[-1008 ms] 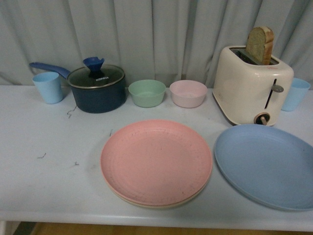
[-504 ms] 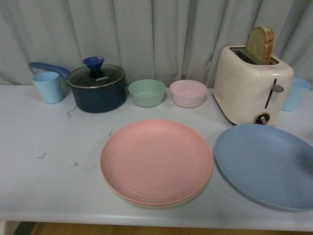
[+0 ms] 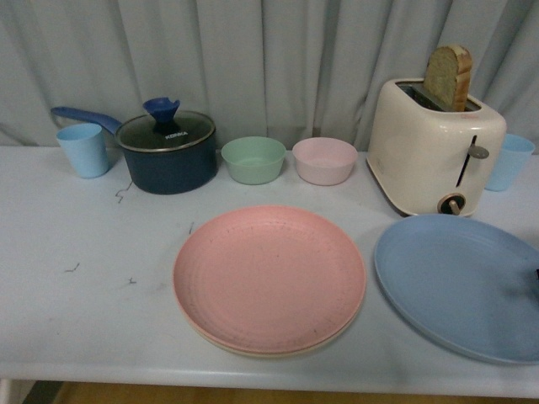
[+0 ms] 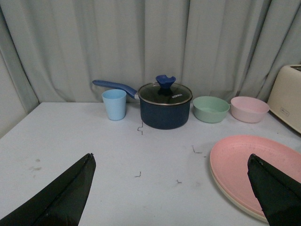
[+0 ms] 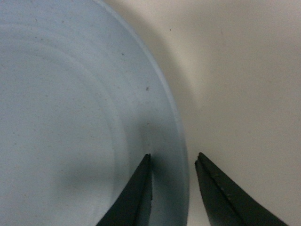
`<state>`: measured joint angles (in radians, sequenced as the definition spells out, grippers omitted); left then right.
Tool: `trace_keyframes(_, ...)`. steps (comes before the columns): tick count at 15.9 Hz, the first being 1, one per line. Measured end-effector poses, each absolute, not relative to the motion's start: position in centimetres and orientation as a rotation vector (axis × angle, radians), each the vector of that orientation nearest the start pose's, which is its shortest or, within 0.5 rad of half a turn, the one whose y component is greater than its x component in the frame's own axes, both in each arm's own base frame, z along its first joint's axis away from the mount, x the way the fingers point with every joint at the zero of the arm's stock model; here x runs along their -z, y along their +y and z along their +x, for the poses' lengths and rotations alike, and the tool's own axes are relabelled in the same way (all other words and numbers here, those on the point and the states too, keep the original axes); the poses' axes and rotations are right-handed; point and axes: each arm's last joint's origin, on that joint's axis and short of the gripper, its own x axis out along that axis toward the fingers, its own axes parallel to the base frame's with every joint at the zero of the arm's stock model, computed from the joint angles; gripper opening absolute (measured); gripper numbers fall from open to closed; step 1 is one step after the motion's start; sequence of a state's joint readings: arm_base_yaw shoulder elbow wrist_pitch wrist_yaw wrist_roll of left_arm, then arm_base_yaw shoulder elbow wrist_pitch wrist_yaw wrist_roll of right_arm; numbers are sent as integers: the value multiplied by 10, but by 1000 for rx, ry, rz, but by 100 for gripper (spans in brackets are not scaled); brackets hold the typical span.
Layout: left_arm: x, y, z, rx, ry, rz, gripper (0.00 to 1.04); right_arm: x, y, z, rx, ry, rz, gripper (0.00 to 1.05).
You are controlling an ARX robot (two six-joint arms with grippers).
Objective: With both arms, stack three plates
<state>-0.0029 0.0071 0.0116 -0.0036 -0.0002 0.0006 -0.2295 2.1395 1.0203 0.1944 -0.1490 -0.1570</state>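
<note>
1. Nearest me, on the right of the pale table, a large, round, matte light blue plate lies flat, and its right side runs out of the front view.
2. The right gripper is at that plate's rim. Its two black fingertips stand a narrow way apart and straddle the edge, one over the plate's inner slope and the other outside, over the table. A thin strip of table shows between the outer finger and the rim, so the plate is not clamped.
3. In the middle of the table, a large, round, matte pink plate sits on a cream-beige plate of the same kind, of which only the front rim shows. This pair lies close to the light blue plate without touching it.
4. The left gripper hangs above the table to the left of the pink plate. Its black fingers are spread wide and hold nothing.
5. A row of things stands further back:
   - a light blue plastic cup;
   - a dark blue saucepan with a glass lid;
   - a small green bowl;
   - a small pink bowl;
   - a cream toaster with a bread slice standing up in its slot.
6. A second blue cup shows just beyond the toaster.
7. A grey curtain hangs behind everything.
</note>
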Motion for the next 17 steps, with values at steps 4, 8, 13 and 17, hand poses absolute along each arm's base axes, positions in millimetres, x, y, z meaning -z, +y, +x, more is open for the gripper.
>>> trace_keyframes(4, -167, 0, 97, 3, -1, 1, 98, -65, -92, 361, 0, 886, 75, 3)
trace_keyframes(8, -167, 0, 97, 3, -1, 1, 98, -112, -100, 310, -2, 858, 118, 3)
trace_keyframes(13, -167, 0, 97, 3, -1, 1, 98, -209, -26, 294, -277, 521, 144, 3)
trace_keyframes(17, -167, 0, 97, 3, -1, 1, 98, -180, 21, 317, -292, 586, 270, 3)
